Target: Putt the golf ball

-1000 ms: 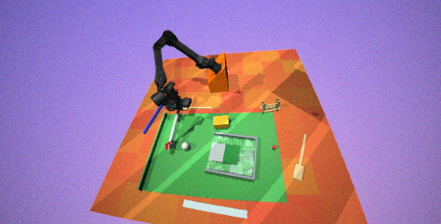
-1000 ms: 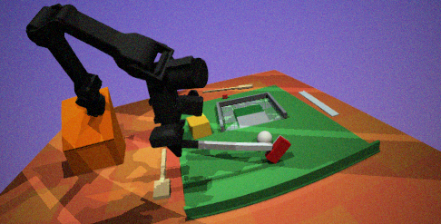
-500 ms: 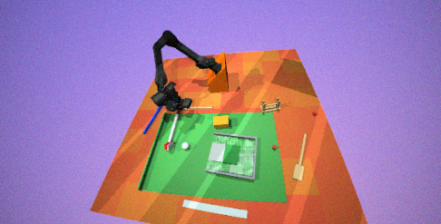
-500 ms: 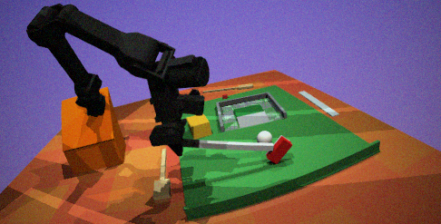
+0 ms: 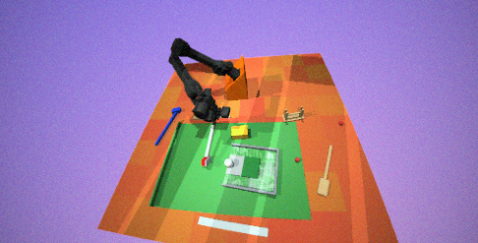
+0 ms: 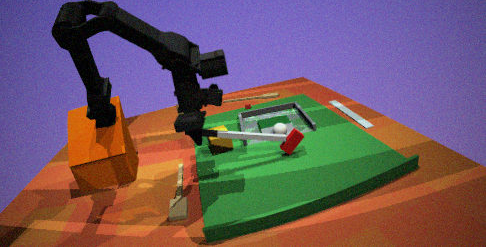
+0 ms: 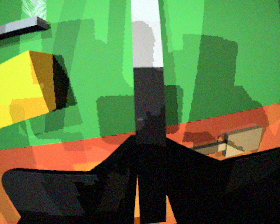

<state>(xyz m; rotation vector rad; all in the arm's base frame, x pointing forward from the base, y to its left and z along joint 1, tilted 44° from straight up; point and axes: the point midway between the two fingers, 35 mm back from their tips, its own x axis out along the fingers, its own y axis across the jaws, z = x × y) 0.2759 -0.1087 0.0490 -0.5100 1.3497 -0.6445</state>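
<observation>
My gripper [image 5: 213,121] [image 6: 206,134] [image 7: 144,140] is shut on the dark grip of the red putter [image 5: 209,143] [image 6: 250,135] [image 7: 148,45]. Its pale shaft reaches out over the green mat, and its red head [image 5: 206,161] [image 6: 292,141] is left of the ball in the top view, with a gap between them. The white golf ball [image 5: 228,162] [image 6: 280,129] is at the left, low edge of the grey ramp [image 5: 237,166]. The raised green [image 5: 251,167] [image 6: 271,122] adjoins the ramp, inside a grey-walled frame [image 5: 277,170] [image 6: 305,117]. The wrist view does not show the head or ball.
A yellow block [image 5: 240,132] [image 6: 220,142] [image 7: 16,90] lies between arm and frame. A blue putter [image 5: 165,130] lies left, a tan mallet [image 5: 324,186] right. A tan rack [image 5: 293,116], a white strip [image 5: 233,226] [image 6: 351,113] and small red balls [image 5: 340,123] [image 5: 297,159] also show.
</observation>
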